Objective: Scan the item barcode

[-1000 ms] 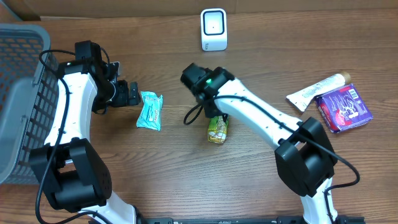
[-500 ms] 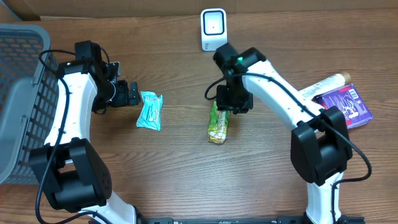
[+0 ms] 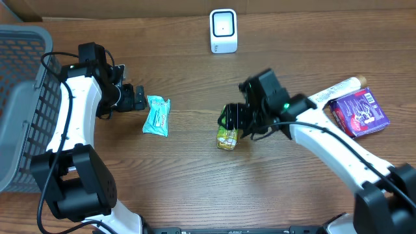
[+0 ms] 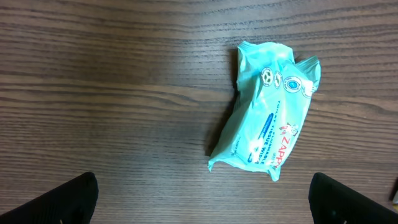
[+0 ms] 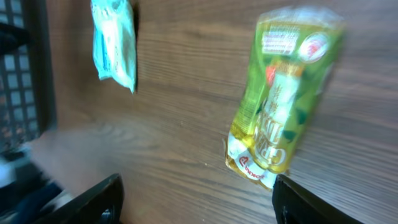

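A green and yellow snack packet (image 3: 227, 138) (image 5: 283, 99) lies flat mid-table. My right gripper (image 3: 232, 119) (image 5: 199, 206) hovers just over its far end, open, with nothing between its fingers; the packet's near end lies close to the right finger (image 5: 317, 205). The white barcode scanner (image 3: 223, 30) stands at the back centre. To the left lies a teal packet (image 3: 156, 115) (image 4: 267, 112) (image 5: 115, 43). My left gripper (image 3: 138, 98) (image 4: 202, 205) sits beside its left end, open wide and empty.
A grey mesh basket (image 3: 19, 97) (image 5: 25, 62) fills the far left. At the right lie a white tube (image 3: 331, 94) and a purple box (image 3: 359, 112). Bare wood stretches between the scanner and the packets.
My right arm swung away from the scanner side and now reaches in from the right over the green packet, which stays on the table. The left arm and teal packet have not moved.
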You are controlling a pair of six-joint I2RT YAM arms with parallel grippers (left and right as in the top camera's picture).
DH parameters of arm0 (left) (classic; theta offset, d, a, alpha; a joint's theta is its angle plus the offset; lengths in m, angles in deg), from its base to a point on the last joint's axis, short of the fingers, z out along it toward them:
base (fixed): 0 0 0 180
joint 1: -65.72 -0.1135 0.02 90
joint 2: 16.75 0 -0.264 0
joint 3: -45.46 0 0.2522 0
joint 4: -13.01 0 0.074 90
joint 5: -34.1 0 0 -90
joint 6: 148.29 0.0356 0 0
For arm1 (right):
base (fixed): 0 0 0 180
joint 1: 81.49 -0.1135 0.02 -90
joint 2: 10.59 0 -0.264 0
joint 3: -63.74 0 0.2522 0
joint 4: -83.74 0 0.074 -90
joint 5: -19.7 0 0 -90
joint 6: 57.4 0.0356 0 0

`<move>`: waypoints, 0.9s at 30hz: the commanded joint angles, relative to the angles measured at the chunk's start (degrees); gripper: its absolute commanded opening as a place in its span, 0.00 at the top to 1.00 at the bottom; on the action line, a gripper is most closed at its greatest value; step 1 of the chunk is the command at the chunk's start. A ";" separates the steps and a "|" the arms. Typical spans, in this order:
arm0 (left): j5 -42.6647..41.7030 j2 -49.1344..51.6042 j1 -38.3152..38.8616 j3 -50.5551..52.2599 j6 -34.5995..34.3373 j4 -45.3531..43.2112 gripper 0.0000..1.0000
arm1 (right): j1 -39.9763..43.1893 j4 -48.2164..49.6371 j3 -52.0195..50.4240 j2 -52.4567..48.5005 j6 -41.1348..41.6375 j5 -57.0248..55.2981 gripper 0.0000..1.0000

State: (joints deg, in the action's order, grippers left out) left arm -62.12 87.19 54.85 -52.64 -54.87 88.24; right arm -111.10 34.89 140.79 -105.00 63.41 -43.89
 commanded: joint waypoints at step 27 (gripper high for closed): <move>0.02 -1.11 0.39 0.20 1.07 -0.07 0.01 | 4.81 12.37 -8.20 -10.86 12.96 5.29 0.79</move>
State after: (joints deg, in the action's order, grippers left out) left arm -62.09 87.19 54.85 -52.64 -54.87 88.24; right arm -106.27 46.65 131.89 -115.28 74.99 -36.30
